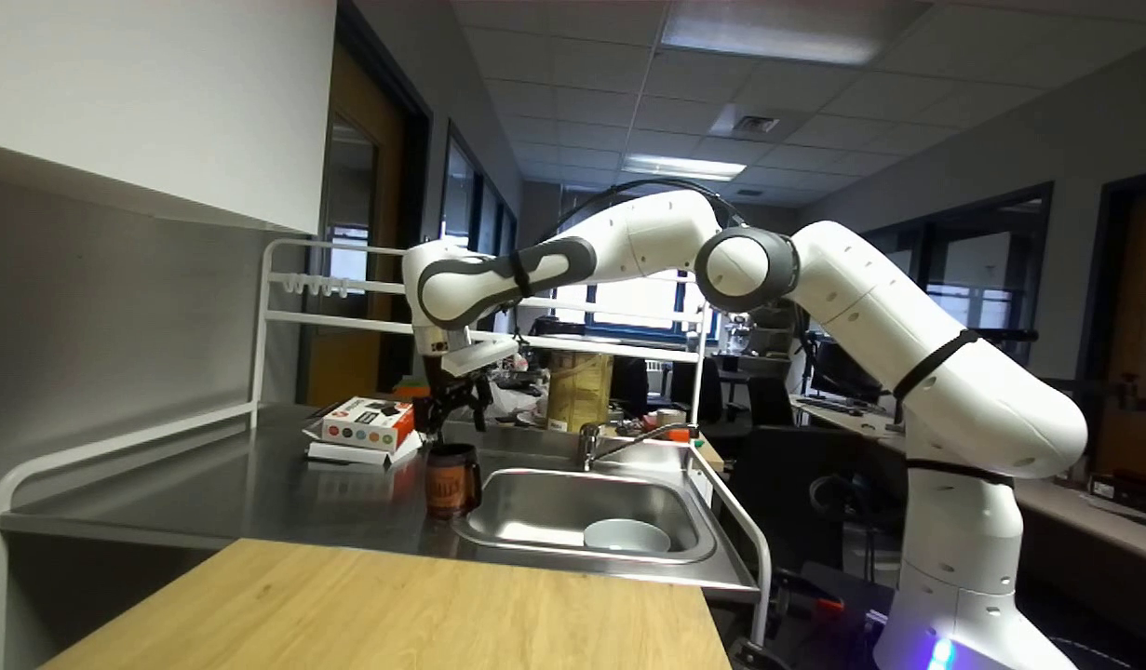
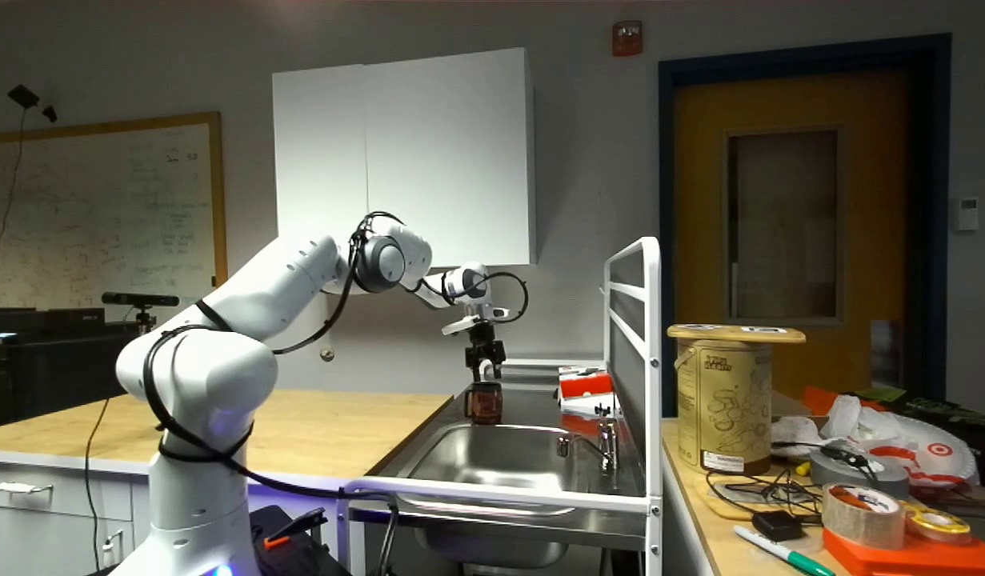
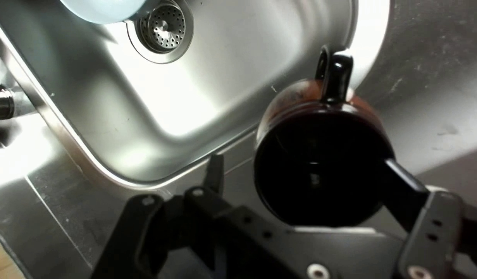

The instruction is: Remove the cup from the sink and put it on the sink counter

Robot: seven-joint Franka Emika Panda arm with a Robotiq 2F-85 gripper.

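The reddish-brown cup (image 1: 450,486) stands upright on the steel sink counter (image 1: 340,507), right beside the sink (image 1: 554,498). It shows in both exterior views, also here by the basin's far end (image 2: 484,403). In the wrist view I look into the dark mouth of the cup (image 3: 319,162); its black handle points over the sink's rim. My gripper (image 1: 457,428) is just above the cup, pointing down. In the wrist view the gripper (image 3: 304,170) has its fingers wide apart. The left finger is clear of the cup; the right finger overlaps its rim, contact unclear.
A white bowl (image 1: 626,536) sits in the basin. The faucet (image 1: 591,448) stands at its back rim. A red-and-white box (image 1: 368,423) lies on the counter near the gripper. White tube railing (image 2: 650,360) edges the counter. A wooden tabletop (image 1: 414,605) adjoins it.
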